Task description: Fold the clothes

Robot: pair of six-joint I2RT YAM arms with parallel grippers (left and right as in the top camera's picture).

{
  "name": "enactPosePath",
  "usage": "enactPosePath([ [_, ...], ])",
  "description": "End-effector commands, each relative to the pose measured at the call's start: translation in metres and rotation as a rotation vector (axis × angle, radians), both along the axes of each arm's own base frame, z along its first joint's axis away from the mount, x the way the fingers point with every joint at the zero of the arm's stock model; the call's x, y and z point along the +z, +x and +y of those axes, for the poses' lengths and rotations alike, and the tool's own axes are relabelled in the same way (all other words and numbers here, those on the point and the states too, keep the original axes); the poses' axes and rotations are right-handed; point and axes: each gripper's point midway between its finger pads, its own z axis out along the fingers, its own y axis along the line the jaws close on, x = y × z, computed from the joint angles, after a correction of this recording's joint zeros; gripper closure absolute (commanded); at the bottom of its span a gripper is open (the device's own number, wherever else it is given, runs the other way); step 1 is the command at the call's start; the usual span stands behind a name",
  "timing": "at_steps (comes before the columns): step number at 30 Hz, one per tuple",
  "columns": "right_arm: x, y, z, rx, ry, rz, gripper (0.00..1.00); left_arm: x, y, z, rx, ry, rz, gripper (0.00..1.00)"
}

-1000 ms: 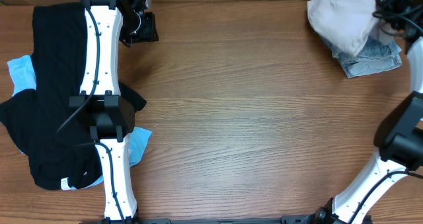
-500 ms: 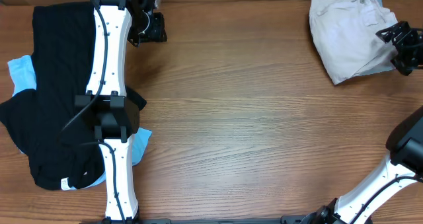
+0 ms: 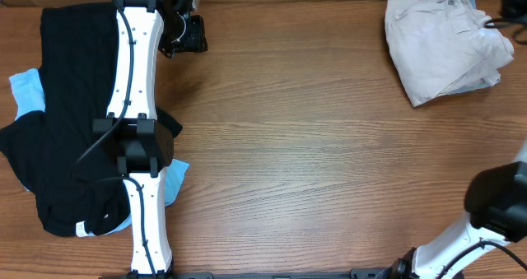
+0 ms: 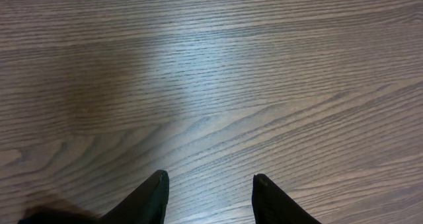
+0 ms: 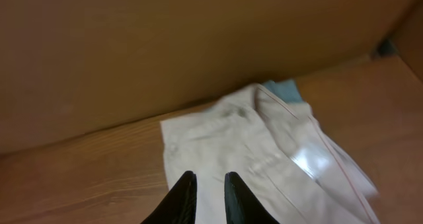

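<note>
Left tool (image 3: 183, 32), far-left part of the bench (image 3: 313, 147). In the wrist view my two fingers stand apart with only bare wood grain between them, and nothing is held.

Right tool (image 5: 211, 184), far-right corner. The fingertips sit close together with a thin gap showing, and nothing is visible between them. I cannot tell whether they are fully closed. They hover above the beige shorts (image 5: 251, 151) and are not touching the cloth. Behind the shorts rises a plain brown wall (image 5: 165, 52).

Beige shorts, seen from overhead (image 3: 445, 48): a folded, rumpled bundle at the far-right corner, well apart from everything on the left. A scrap of blue-grey cloth (image 5: 285, 90) peeks out at the bundle's far edge. It looks like denim, but I am not certain.

Left side: black garments (image 3: 66, 106) are spread in a long heap from the far edge to the near edge, and my left arm (image 3: 132, 81) lies over them. A sky-blue garment (image 3: 25, 90) shows from under the black at the left edge, and again near the arm's base.

The middle of the bench is bare wood.
</note>
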Motion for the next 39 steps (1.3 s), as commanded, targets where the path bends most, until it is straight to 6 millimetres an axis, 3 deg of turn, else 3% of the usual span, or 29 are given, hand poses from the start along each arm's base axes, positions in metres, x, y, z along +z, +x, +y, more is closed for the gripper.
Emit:
enactPosePath([
  [1, -0.062, 0.025, 0.004, 0.000, -0.079, 0.121, 0.82, 0.010, 0.003, 0.000, 0.005, 0.001, -0.031, 0.57],
  [5, -0.117, 0.047, 0.004, 0.013, -0.058, 0.183, 0.82, 0.010, 0.003, 0.000, 0.005, 0.002, -0.031, 0.56],
  [8, -0.162, 0.053, -0.002, 0.008, -0.034, 0.249, 0.81, 0.010, 0.005, 0.000, 0.006, 0.001, -0.039, 0.46],
  [10, -0.194, 0.053, -0.013, -0.024, -0.006, 0.299, 0.78, 0.011, 0.009, -0.001, 0.005, 0.000, -0.054, 0.39],
  [11, -0.221, 0.049, -0.028, -0.087, 0.030, 0.341, 0.77, 0.012, 0.011, -0.001, 0.005, -0.001, -0.066, 0.34],
  [14, -0.252, 0.045, -0.048, -0.162, 0.093, 0.373, 0.76, 0.013, 0.014, -0.001, 0.005, -0.002, -0.077, 0.28],
  [15, -0.259, 0.044, -0.055, -0.187, 0.112, 0.376, 0.72, 0.013, 0.014, -0.001, 0.005, -0.002, -0.079, 0.26],
  [17, -0.263, 0.041, -0.066, -0.232, 0.165, 0.367, 0.44, 0.014, 0.016, -0.001, 0.005, -0.002, -0.085, 0.08],
  [19, -0.246, 0.043, -0.064, -0.209, 0.210, 0.336, 0.24, 0.014, 0.017, -0.001, 0.005, -0.002, -0.089, 0.00],
  [21, -0.211, 0.046, -0.060, -0.165, 0.250, 0.284, 0.05, 0.015, 0.017, -0.001, 0.005, -0.002, -0.091, 0.00],
  [22, -0.191, 0.047, -0.057, -0.145, 0.261, 0.256, 0.00, 0.014, 0.017, -0.001, 0.005, -0.002, -0.090, 0.00],
  [25, -0.107, 0.045, -0.049, -0.101, 0.255, 0.149, 0.00, 0.014, 0.017, -0.001, 0.005, -0.002, -0.090, 0.00],
  [28, -0.010, 0.027, -0.038, -0.081, 0.200, 0.019, 0.00, 0.014, 0.017, -0.001, 0.004, -0.002, -0.090, 0.00],
  [29, 0.025, 0.017, -0.029, -0.068, 0.182, -0.029, 0.00, 0.014, 0.017, -0.001, 0.005, -0.002, -0.090, 0.00],
  [30, 0.082, -0.008, -0.008, -0.033, 0.157, -0.110, 0.00, 0.014, 0.017, -0.001, 0.005, -0.002, -0.090, 0.00],
  [33, 0.154, -0.057, 0.040, 0.054, 0.142, -0.214, 0.00, 0.014, 0.017, -0.001, 0.005, -0.002, -0.090, 0.00],
  [35, 0.187, -0.091, 0.072, 0.111, 0.135, -0.264, 0.00, 0.014, 0.017, -0.001, 0.005, -0.002, -0.090, 0.00],
  [39, 0.222, -0.148, 0.117, 0.168, 0.123, -0.310, 0.00, 0.014, 0.017, -0.001, 0.005, -0.002, -0.090, 0.00],
])
